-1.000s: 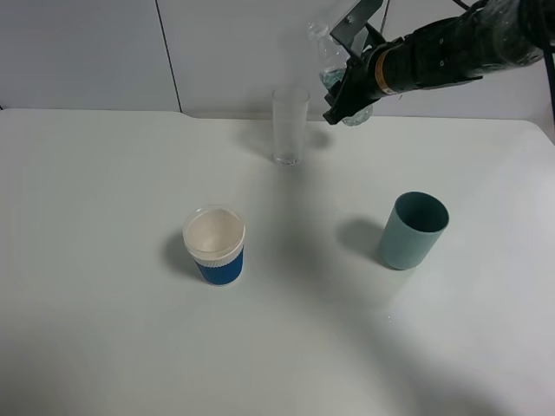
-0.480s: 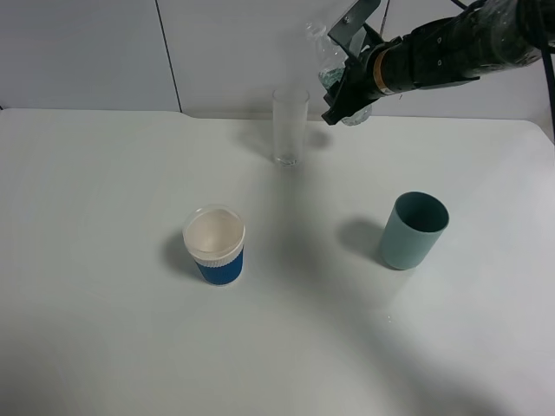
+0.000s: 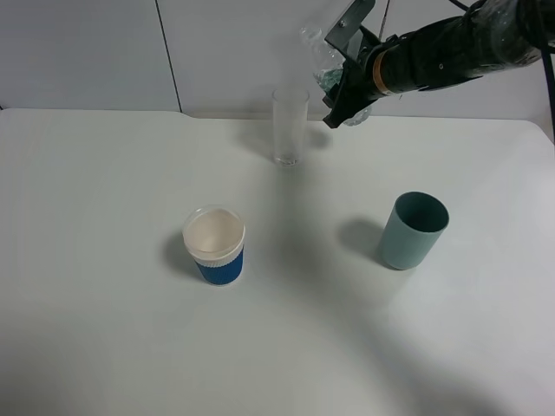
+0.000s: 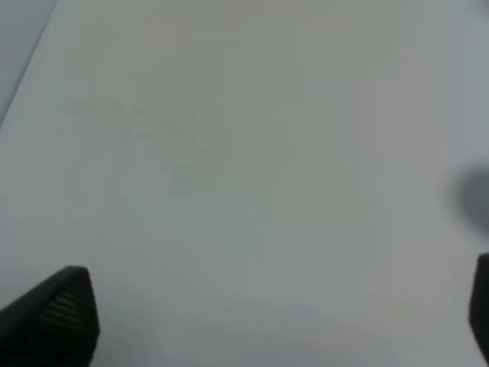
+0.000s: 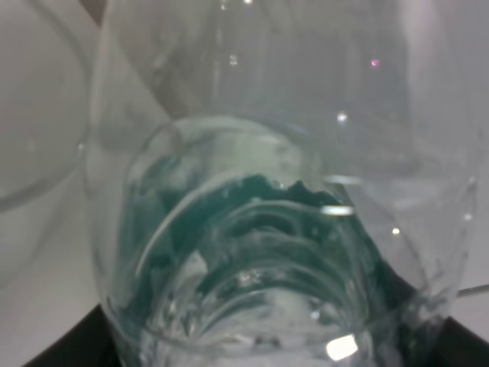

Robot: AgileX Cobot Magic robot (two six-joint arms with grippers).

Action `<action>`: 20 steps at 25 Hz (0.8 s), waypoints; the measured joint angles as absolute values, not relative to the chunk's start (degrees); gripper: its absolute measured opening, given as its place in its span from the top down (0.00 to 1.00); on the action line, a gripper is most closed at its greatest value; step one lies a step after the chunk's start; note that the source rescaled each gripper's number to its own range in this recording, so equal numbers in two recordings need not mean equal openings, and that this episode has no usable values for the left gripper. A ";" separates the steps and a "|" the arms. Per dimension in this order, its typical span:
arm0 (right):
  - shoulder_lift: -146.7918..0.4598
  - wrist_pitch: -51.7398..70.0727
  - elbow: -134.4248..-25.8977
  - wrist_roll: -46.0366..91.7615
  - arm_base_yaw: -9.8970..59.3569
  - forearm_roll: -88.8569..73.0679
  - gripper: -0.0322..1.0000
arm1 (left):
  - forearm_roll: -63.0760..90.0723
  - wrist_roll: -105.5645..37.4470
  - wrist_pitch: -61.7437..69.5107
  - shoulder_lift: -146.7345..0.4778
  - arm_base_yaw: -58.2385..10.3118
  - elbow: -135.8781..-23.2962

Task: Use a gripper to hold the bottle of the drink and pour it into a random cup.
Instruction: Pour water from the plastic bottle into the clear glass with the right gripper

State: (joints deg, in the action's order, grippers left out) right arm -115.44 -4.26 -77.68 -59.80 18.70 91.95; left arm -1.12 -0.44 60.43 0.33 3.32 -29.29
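Observation:
My right gripper (image 3: 344,85) is shut on the bottle of the drink (image 3: 322,57), a small clear plastic bottle with a dark green label. It holds the bottle in the air at the back of the table, tilted, with the neck pointing up and to the left, above and just right of the cup (image 3: 289,126). The cup is a tall clear glass standing upright. The right wrist view is filled by the bottle (image 5: 252,252), seen from close up. My left gripper (image 4: 267,317) is open over bare table; it does not show in the high view.
A white-rimmed cup with a blue sleeve (image 3: 214,245) stands left of the middle. A teal plastic cup (image 3: 413,230) stands at the right. The white table (image 3: 104,329) meets a pale wall at the back, close behind the glass.
The right gripper and the bottle have tilted slightly to the left, toward the glass. The cups have not moved.

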 joint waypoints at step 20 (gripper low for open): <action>-115.44 -1.10 -80.84 -57.05 19.84 97.85 0.97 | -1.12 -0.44 60.43 0.33 3.32 -29.29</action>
